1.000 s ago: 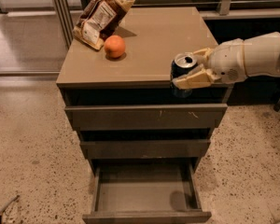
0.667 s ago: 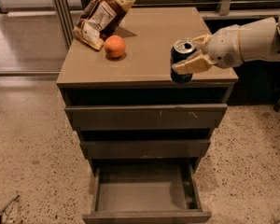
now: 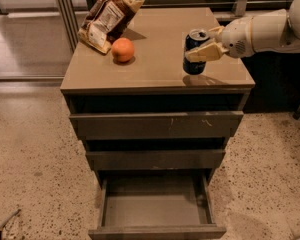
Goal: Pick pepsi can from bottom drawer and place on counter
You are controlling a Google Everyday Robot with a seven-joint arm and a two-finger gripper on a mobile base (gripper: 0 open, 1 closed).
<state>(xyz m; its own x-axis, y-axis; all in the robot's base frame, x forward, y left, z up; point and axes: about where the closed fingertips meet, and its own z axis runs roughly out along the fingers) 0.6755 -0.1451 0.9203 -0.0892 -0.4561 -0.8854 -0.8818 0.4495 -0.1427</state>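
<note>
Pincer (image 3: 199, 49) clamped side-on on pepsi can (image 3: 193, 55). Can upright, long axis vertical, base at/just above bench (image 3: 155, 39) nr front-right corner, contact unclear. Bottom drawer (image 3: 155, 211) open below.

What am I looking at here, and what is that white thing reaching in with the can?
That white thing is a robot arm; its base is out of view. There are several pictures, taken by a camera looking down on a small drawer cabinet. The arm ends in a two-finger gripper, shut on a blue pepsi can. It holds the can upright over the counter, the cabinet's flat top. I cannot tell whether the can touches it. An orange and a brown snack bag also lie on the counter. The bottom drawer stands pulled open.
</note>
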